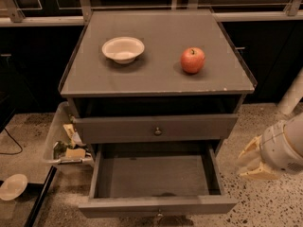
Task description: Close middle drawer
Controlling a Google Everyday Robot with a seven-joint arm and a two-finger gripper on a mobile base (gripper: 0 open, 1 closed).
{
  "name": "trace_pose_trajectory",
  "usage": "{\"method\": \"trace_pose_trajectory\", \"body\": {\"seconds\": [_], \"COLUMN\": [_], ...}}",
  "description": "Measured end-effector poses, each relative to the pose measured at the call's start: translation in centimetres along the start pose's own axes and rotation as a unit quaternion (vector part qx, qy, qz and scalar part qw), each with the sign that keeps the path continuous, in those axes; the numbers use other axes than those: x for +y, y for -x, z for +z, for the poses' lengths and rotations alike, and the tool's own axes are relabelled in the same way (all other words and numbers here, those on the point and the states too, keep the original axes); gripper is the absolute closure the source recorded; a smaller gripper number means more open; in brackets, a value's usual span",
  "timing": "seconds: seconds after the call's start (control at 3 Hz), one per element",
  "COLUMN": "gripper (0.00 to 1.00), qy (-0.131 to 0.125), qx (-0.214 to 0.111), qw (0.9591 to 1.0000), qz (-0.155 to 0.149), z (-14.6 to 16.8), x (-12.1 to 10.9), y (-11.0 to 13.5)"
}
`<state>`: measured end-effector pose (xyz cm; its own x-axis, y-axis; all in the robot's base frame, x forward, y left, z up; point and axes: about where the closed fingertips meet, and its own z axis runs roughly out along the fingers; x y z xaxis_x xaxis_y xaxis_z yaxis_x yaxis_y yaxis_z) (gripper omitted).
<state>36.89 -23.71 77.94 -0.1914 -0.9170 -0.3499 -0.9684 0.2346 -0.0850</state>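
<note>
Middle drawer (142,205) pulled out at the lower centre of the frame, gripper (252,162) off its right side.

The grey middle drawer stands wide open below the shut upper drawer (199,126), its plain tray showing nothing inside and its low front with a small round knob near the bottom edge of the frame. The cream-coloured gripper hangs at the lower right over the speckled floor (265,122), near the drawer's right front corner but apart from it, at about the height of the tray's side wall; it is partly open, though whether it is moving cannot be told, and it holds nothing that can be seen. On the cabinet top (161,79) a white bowl (123,48) sits left of centre and a red apple (192,60) right of centre, well apart. A bin of clutter (59,145) stands against the cabinet's left side.
</note>
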Motion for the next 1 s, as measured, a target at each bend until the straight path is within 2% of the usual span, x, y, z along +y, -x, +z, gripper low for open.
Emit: {"method": "trace_pose_trajectory", "body": {"seconds": [0.33, 0.67, 1.0], "gripper": [0.87, 1.0, 1.0], "qy": [0.002, 0.002, 0.006], "qx": [-0.01, -0.009, -0.032], "qw": [0.9999, 1.0, 0.9994], "qz": [-0.003, -0.003, 0.008], "z": [0.3, 0.3, 2.8], "x": [0.0, 0.1, 0.5], "y": [0.2, 0.2, -0.5]}}
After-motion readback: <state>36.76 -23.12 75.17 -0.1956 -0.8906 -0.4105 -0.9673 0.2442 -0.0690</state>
